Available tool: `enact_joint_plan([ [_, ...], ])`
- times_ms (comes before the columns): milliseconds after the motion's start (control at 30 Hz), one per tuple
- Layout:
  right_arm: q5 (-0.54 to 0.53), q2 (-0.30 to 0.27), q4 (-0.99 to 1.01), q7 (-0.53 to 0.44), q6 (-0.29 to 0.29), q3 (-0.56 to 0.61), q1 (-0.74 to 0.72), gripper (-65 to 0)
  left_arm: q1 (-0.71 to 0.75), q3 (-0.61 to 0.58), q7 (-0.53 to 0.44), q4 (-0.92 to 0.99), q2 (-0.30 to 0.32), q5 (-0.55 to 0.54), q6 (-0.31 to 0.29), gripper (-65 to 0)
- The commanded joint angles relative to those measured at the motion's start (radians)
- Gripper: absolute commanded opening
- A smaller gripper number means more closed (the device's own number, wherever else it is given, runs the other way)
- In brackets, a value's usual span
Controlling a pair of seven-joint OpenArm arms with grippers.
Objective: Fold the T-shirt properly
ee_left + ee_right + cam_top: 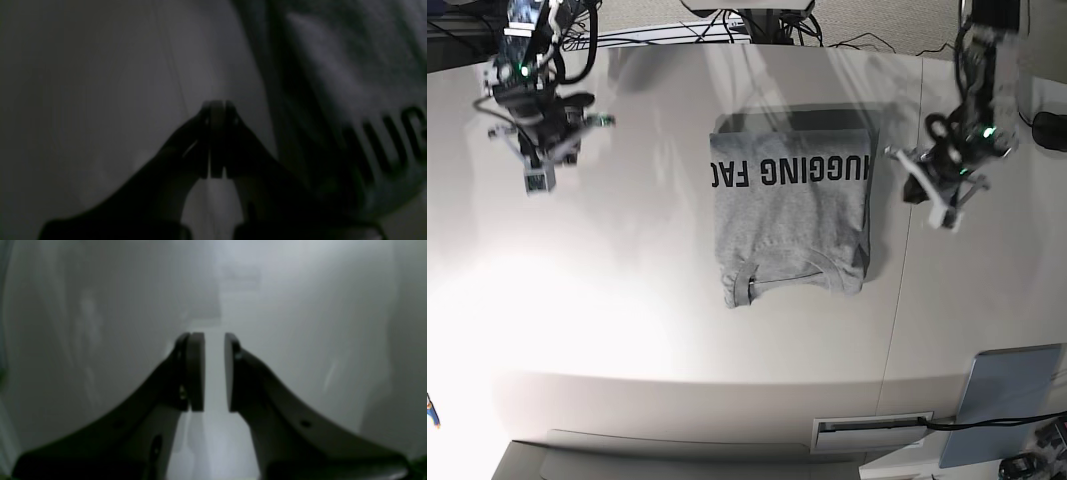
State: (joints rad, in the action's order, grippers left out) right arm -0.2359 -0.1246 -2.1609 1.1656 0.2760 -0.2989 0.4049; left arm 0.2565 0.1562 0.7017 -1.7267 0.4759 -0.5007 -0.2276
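Observation:
The grey T-shirt (pixel 792 205) lies folded into a rectangle at the table's middle. Its black lettering faces up and its crew neck is toward the front edge. My left gripper (pixel 935 200) hovers just off the shirt's right edge. In the left wrist view the left gripper (pixel 218 106) has its pads pressed together with nothing between them, and the T-shirt (pixel 360 83) with its lettering is to the right. My right gripper (pixel 537 172) is far left of the shirt over bare table. In the right wrist view the right gripper (pixel 213 338) stands narrowly open and empty.
The white table (pixel 627 300) has a seam running front to back right of the shirt. A blue-grey flat panel (pixel 999 402) lies at the front right corner. A dark object (pixel 1052 130) sits at the right edge. Cables (pixel 757 25) run along the back.

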Motion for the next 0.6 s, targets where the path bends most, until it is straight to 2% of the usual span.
enact_joint_plan([
  [0,-0.011,-0.008,-0.035,-0.013,-0.003,-0.016,0.02,-54.5,0.033,0.043,-0.019,-0.042,0.014,-0.023,-0.019,-65.0],
  [200,-0.019,-0.007,-0.074,0.029,-0.005,-0.037,0.172,-54.5,0.265,0.283,-0.021,-0.103,0.014,-0.143,-0.126,-65.0],
  [300,-0.018,-0.005,-0.074,0.04,-0.005,-0.037,0.254,-54.5,0.374,0.366,-0.021,-0.103,0.008,-0.167,-0.173,-65.0],
  [467,-0.018,-0.005,-0.074,0.038,-0.006,-0.037,0.399,-54.5,0.548,0.411,-0.021,-0.097,-0.037,-0.156,-0.257,-65.0],
  [567,-0.018,-0.005,-0.066,0.031,-0.005,-0.037,0.478,-54.5,0.617,0.409,-0.021,-0.057,-0.089,-0.109,-0.338,-65.0],
])
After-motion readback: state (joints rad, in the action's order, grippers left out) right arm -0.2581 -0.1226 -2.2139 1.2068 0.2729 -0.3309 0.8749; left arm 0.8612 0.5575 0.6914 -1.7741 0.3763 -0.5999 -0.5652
